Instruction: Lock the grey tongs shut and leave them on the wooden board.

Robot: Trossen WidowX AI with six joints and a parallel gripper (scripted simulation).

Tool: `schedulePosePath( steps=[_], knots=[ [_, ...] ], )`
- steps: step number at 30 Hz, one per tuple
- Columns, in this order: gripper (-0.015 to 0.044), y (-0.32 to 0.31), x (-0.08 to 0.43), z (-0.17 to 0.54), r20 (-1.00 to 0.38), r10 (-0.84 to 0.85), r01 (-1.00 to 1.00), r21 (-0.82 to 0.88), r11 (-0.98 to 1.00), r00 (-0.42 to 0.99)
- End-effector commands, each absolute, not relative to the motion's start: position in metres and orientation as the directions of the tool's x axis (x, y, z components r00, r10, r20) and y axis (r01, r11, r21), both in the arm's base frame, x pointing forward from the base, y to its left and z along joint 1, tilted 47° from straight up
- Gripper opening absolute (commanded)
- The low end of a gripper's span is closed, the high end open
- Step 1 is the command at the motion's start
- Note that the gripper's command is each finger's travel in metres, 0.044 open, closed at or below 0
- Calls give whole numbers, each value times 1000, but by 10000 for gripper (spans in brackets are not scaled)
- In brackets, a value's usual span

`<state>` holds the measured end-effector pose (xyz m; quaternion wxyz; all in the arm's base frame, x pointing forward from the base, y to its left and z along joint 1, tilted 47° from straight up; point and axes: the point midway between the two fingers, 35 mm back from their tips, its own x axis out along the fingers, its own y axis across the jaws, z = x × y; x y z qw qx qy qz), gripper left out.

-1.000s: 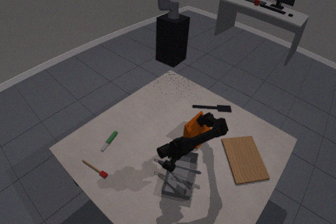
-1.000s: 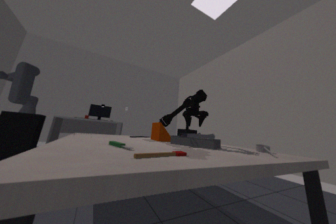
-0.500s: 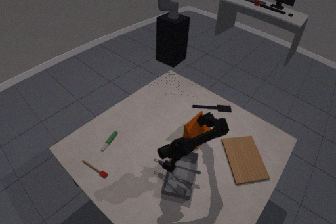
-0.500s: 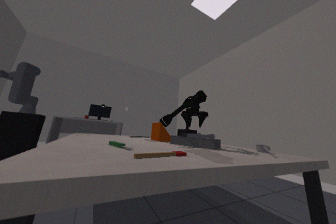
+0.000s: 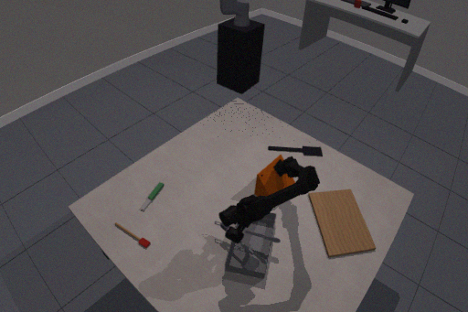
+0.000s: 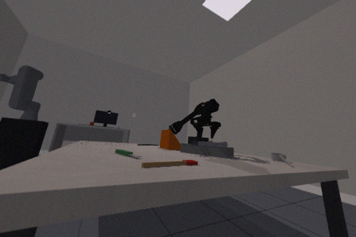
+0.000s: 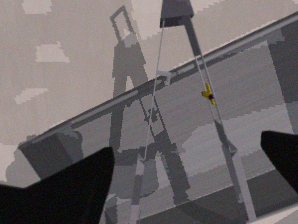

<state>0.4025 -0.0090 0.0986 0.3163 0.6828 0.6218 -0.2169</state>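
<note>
The grey tongs (image 5: 265, 236) (image 6: 219, 144) (image 7: 177, 10) lie across the roasting tin (image 5: 244, 273) (image 6: 208, 151), arms spread in a V. In the wrist view their hinge block is at the top, with a pull loop's shadow beside it, and a small yellow part shows by one arm. Their tips are out of the wrist view. My gripper (image 5: 239, 230) (image 6: 206, 137) (image 7: 186, 146) is open and empty above the tongs, a black finger to each side of the two arms. Whether it touches them I cannot tell. The wooden board (image 5: 343, 223) holds nothing.
An orange block (image 5: 270, 182) (image 6: 168, 140) stands behind the tin, close to my arm. A black spatula (image 5: 297, 149) lies further back. A green-handled tool (image 5: 155, 191) (image 6: 124, 152) and a red-headed brush (image 5: 143, 242) (image 6: 190, 162) lie on the far side from the board.
</note>
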Motion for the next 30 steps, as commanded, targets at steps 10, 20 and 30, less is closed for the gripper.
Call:
schedulePosePath(
  steps=[10,20,30],
  knots=[
    [440,9,406,82,-686,716,987,156,-27,129],
    [440,21,408,71,-686,717,987,157,-27,129],
    [440,33,409,61,-684,718,987,157,-28,129]
  ],
)
